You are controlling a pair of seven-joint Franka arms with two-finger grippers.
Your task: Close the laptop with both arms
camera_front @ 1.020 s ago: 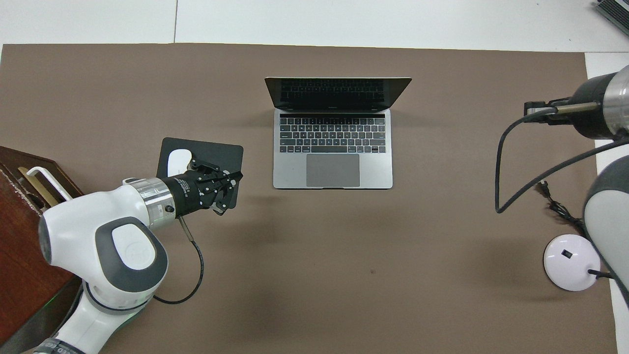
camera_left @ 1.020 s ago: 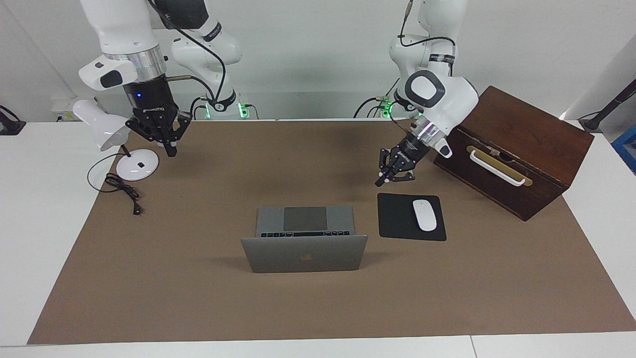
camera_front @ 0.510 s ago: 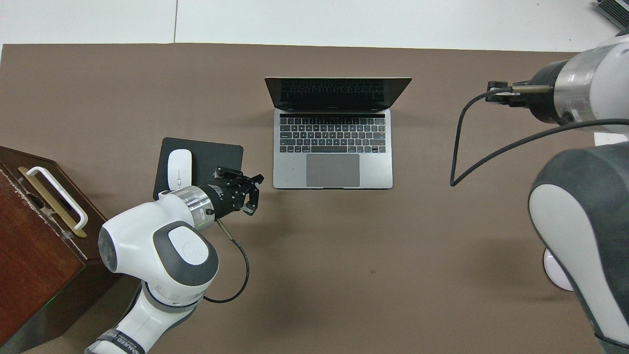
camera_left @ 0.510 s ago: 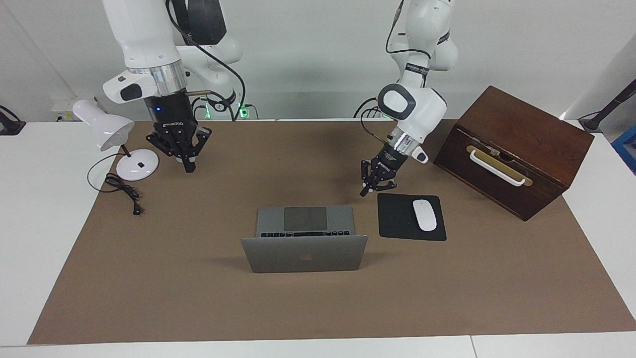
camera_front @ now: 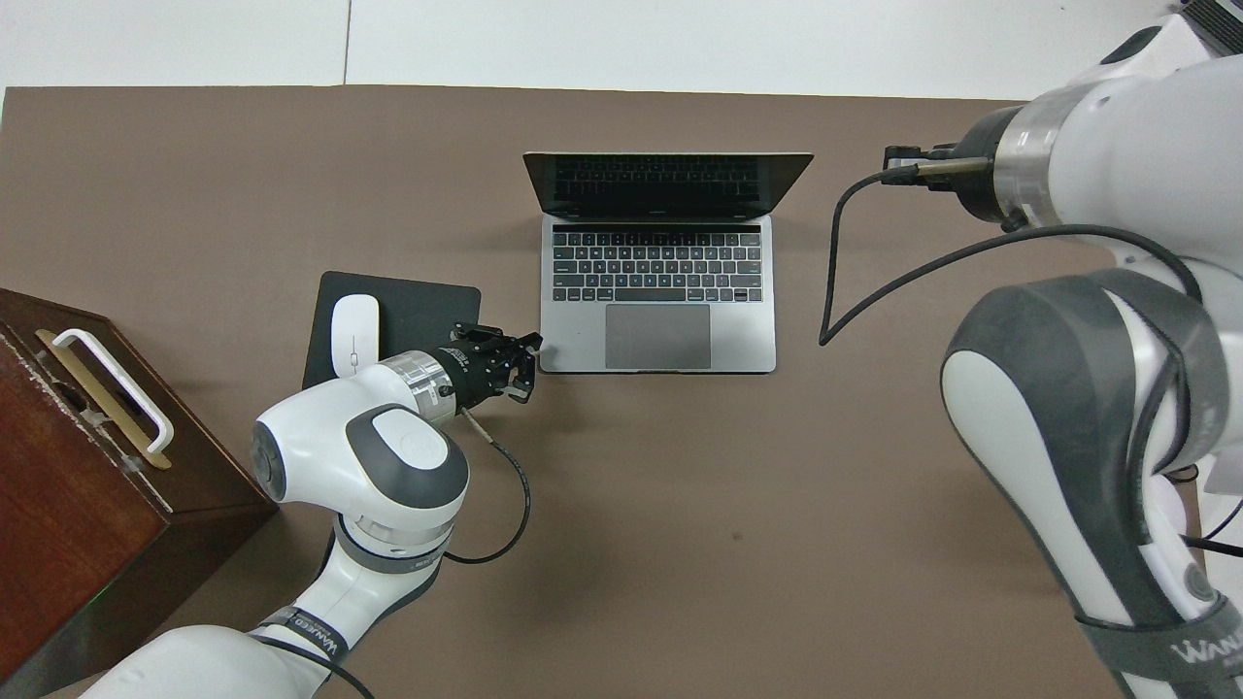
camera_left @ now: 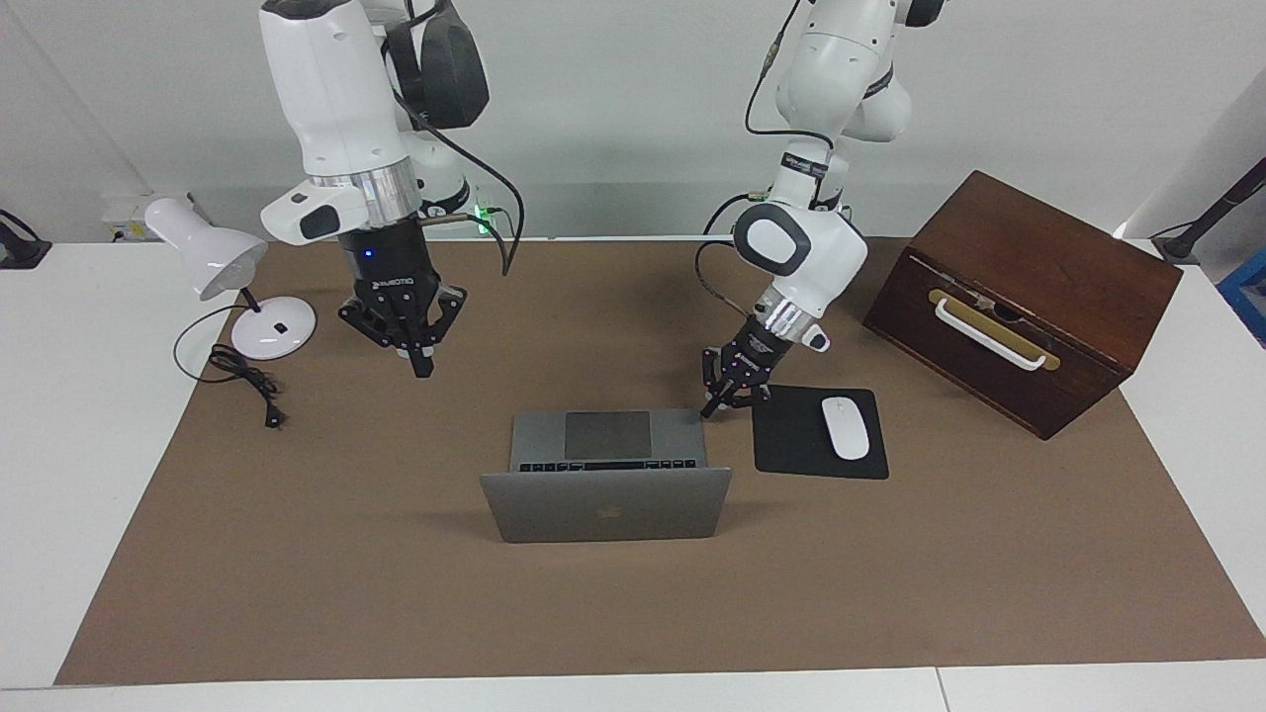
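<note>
White table (camera_left: pixel 59 415) w/ brown mat (camera_left: pixel 396 593): laptop (camera_left: pixel 608 475), mouse pad (camera_left: pixel 791 435), box (camera_left: pixel 1029 297), lamp (camera_left: pixel 272 326).

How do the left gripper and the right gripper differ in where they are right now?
The left gripper is low, at the corner of the laptop base nearest the mouse pad; the right gripper hangs over bare brown mat, well short of the laptop. The left gripper points at a slant toward the laptop; the right gripper points more steeply down. The left shows in the overhead view; the right is partly hidden there. Neither holds anything, and the laptop lid stands open.

Laptop (camera_left: pixel 605 475) mid-mat (camera_left: pixel 396 593), mouse pad (camera_left: pixel 791 435) beside it toward the left arm's end, mouse (camera_left: pixel 845 427) on it.
</note>
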